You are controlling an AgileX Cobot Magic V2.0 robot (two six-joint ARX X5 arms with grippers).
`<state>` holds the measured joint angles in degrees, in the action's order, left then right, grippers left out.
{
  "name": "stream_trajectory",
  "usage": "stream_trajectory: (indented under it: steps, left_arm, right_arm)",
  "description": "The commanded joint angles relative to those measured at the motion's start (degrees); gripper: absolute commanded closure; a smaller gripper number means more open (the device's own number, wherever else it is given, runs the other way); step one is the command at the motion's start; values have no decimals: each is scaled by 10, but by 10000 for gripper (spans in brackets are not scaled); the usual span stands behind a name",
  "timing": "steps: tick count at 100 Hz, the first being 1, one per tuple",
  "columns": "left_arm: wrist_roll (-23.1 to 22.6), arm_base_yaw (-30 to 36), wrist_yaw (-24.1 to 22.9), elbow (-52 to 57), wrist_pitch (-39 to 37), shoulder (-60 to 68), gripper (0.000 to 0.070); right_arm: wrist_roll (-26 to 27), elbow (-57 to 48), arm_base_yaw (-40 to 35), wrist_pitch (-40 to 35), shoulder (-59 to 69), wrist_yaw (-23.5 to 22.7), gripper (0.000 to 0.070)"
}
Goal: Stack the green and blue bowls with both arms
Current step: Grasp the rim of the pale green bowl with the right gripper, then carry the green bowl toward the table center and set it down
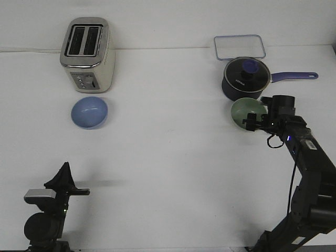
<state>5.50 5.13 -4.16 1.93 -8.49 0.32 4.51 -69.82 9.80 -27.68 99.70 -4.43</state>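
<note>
Right tool sits at the green bowl rim, next to the saucepan; grip state unclear. Blue bowl is on the worktop by the toaster. Left tool is low, well away, shut and empty. Risk: bowl slips or knocks the pan.

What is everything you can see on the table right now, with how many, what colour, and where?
toaster: one, cream and silver, far left
blue bowl: one, light blue, just in front of the toaster
saucepan: one, dark navy with lid, far right, handle pointing right
container: one, clear, behind the saucepan
green bowl: one, pale green, in front of the saucepan, tilted
table: one, white
left pincer: one, black, near left, away from the bowls
right pincer: one, black, at the green bowl's rim
</note>
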Motion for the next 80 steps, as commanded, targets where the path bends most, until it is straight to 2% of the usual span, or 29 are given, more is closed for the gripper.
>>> stream_trajectory:
  steps: [1, 8, 14, 24, 56, 69, 80]
  left_arm:
    - [1, 0, 1, -11, -6, -1, 687]
    - [1, 0, 1, -11, -6, -1, 687]
    - [1, 0, 1, -11, -6, -1, 687]
    - [1, 0, 1, -11, -6, -1, 687]
    - [1, 0, 1, -11, -6, -1, 687]
    - [1, 0, 1, -11, -6, -1, 687]
    - [1, 0, 1, -11, -6, -1, 687]
  right_arm:
    - [-4, -14, 2, 7, 13, -1, 446]
    - [-2, -14, 2, 9, 13, -2, 632]
    - [-2, -14, 2, 9, 12, -3, 691]
    - [2, -20, 2, 1, 10, -9, 694]
    - [20, -44, -14, -59, -74, -86, 694]
    - [28, -44, -43, -99, -127, -122, 694]
    - [30, -43, -88, -127, -161, -128, 694]
